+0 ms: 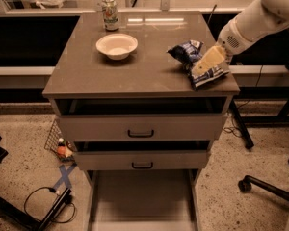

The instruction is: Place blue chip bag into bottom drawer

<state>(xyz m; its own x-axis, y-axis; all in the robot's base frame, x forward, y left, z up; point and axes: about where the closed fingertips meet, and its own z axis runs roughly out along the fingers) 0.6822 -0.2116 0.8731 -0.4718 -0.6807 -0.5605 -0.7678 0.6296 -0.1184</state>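
Observation:
The blue chip bag [190,57] lies crumpled on the cabinet top near its right front corner. My gripper [202,66] reaches in from the upper right and sits over the bag's right half, its pale fingers [209,59] pointing down-left onto the foil. The bottom drawer [143,202] is pulled out wide at floor level, its pale floor bare.
A white bowl [116,45] and a drink can [110,13] stand on the cabinet top [101,71] at the back left. The two upper drawers [142,128] with black handles stand slightly open. A chair base [260,186] is at the right, cables [48,201] and a wire basket [58,143] on the floor at left.

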